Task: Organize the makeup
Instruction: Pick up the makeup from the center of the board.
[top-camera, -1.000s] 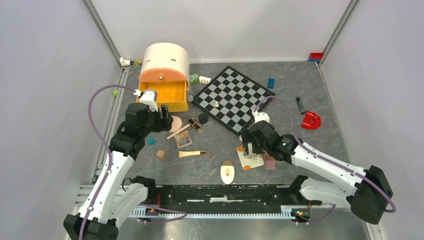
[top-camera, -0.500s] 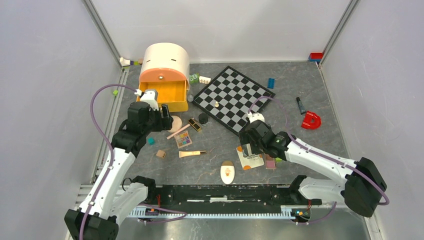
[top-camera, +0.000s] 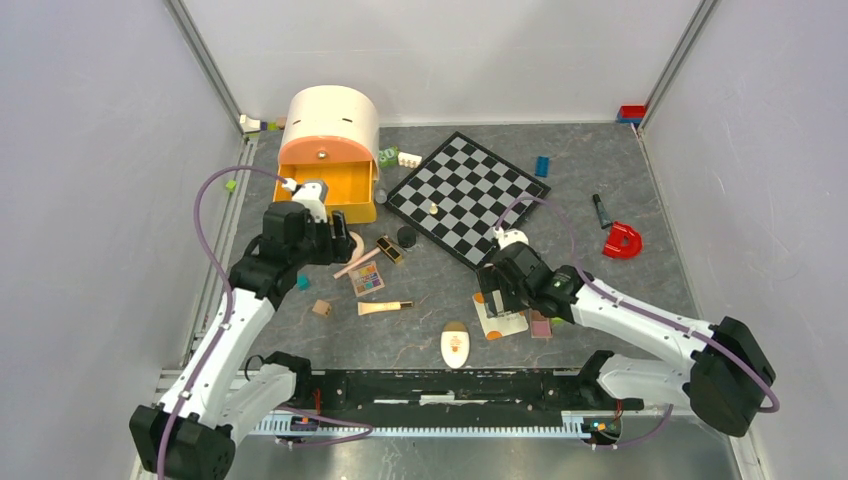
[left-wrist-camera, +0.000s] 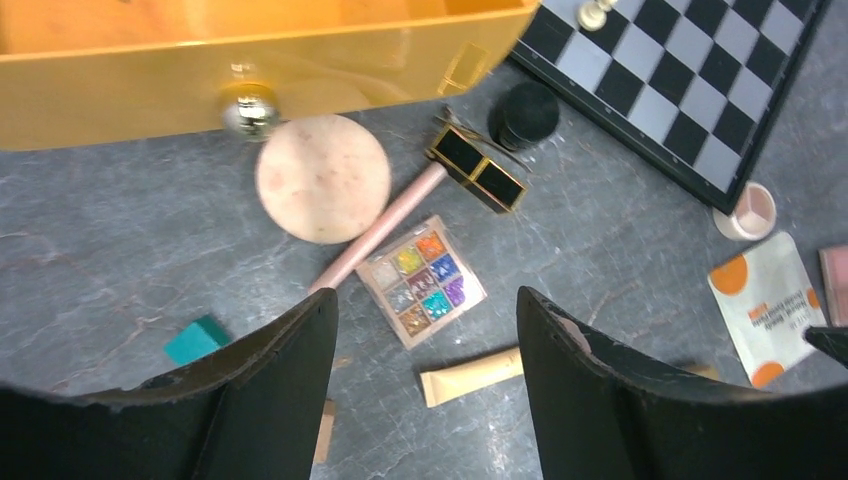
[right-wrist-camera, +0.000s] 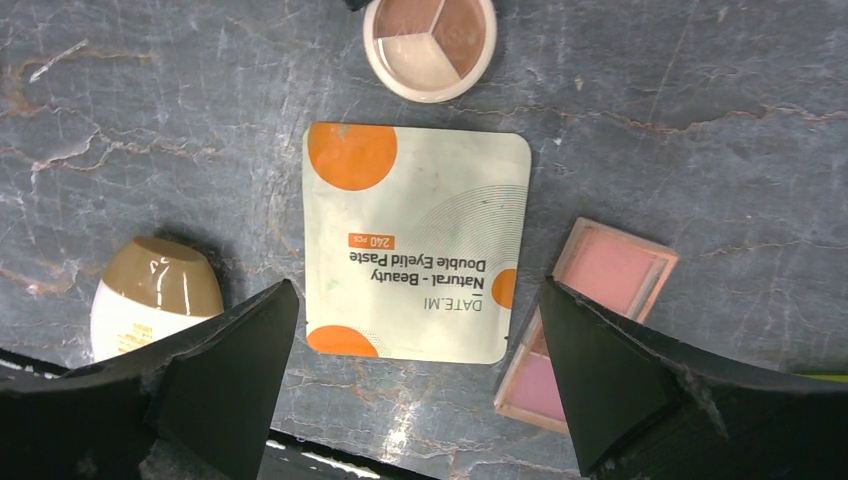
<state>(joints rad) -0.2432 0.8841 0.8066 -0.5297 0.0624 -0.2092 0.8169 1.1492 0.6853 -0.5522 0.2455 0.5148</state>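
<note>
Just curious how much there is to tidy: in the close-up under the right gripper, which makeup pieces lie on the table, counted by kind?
round pot: 1
white-orange sachet: 1
pink blush palette: 1
cream oval bottle: 1
Total: 4

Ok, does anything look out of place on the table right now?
Nothing looks spilled or broken. Two strays, though: a teal cube lies near the eyeshadow palette, and a lone chess piece stands on the chessboard.

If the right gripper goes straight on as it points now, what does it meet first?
Most likely the flat white sachet with orange dots, centred under the open right gripper; depth is unclear.
</note>
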